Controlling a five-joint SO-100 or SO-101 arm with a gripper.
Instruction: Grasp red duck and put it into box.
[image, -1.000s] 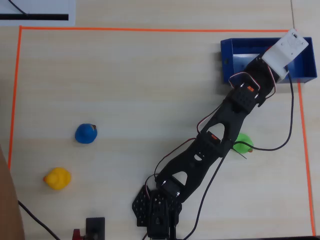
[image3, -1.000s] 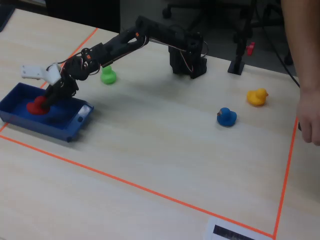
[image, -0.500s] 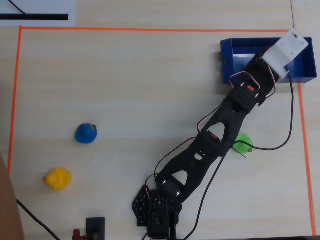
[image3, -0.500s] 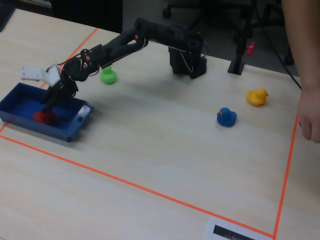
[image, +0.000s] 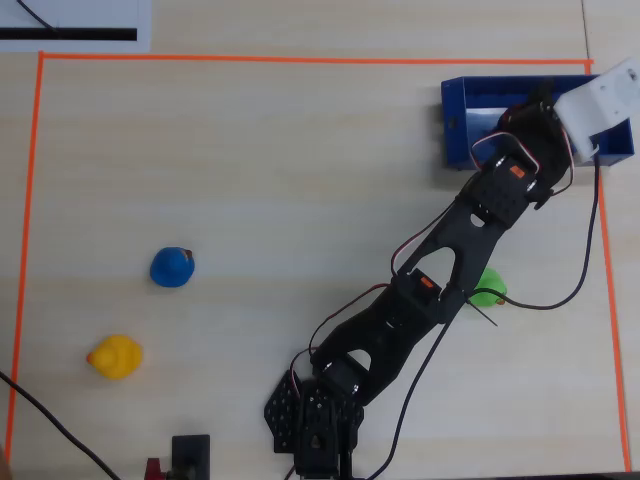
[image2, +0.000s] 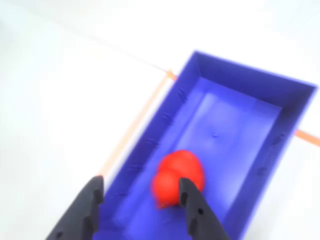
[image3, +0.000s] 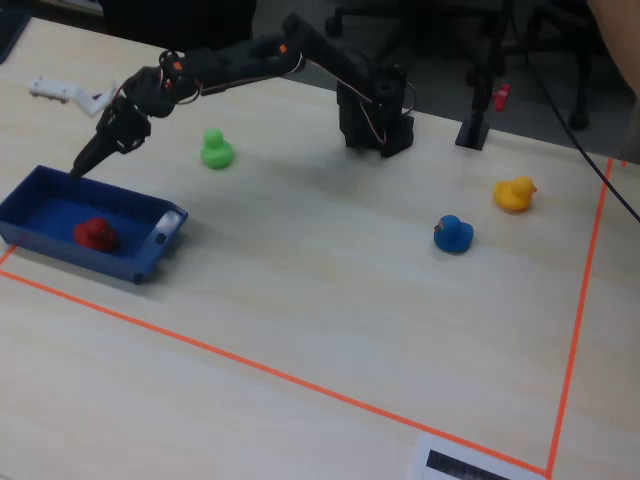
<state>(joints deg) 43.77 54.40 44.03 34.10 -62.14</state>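
We see the red duck (image2: 177, 177) lying free on the floor of the box (image2: 235, 75) by the table's taped corner, its facing too blurred to tell, while our gripper (image2: 142, 192) hangs above it with fingers (image2: 192, 207) spread and empty.

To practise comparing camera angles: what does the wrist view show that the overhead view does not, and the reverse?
Only the wrist view shows the red duck lying on the floor of the box, with the open gripper above it and not touching it; overhead, the arm hides the duck. Only the overhead view shows the blue duck, the yellow duck, the green duck half under the arm, and the arm's base. Both show the blue box and the orange tape line beside it.
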